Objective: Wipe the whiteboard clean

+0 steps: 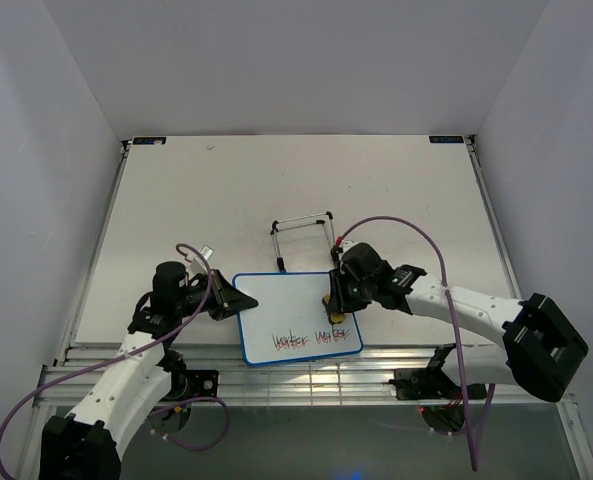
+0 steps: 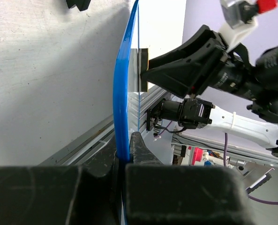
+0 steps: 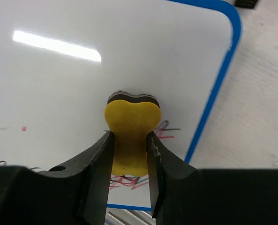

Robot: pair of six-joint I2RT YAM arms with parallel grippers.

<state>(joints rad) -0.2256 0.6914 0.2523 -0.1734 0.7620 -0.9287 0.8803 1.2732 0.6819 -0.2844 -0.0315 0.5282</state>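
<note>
While clamping the blue-framed white whiteboard (image 1: 286,300) in the left gripper (image 2: 125,154), press the yellow foam eraser (image 3: 131,117), pinched in the right gripper (image 3: 129,143), flat; sweep near-edge red-black scribbles (image 1: 311,340).

Lab; white enclosure (image 1: 36,150); aluminium rails (image 1: 306,375).

One whiteboard (image 1: 288,300), one yellow eraser (image 3: 131,133), one wire stand (image 1: 304,221), two pincers (image 1: 238,302) (image 1: 334,304).

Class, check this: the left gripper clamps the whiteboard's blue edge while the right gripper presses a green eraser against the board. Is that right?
One slip: the eraser is yellow, not green, as the right wrist view shows. The left gripper does clamp the blue edge of the whiteboard, and the right gripper presses the eraser against the board.
</note>
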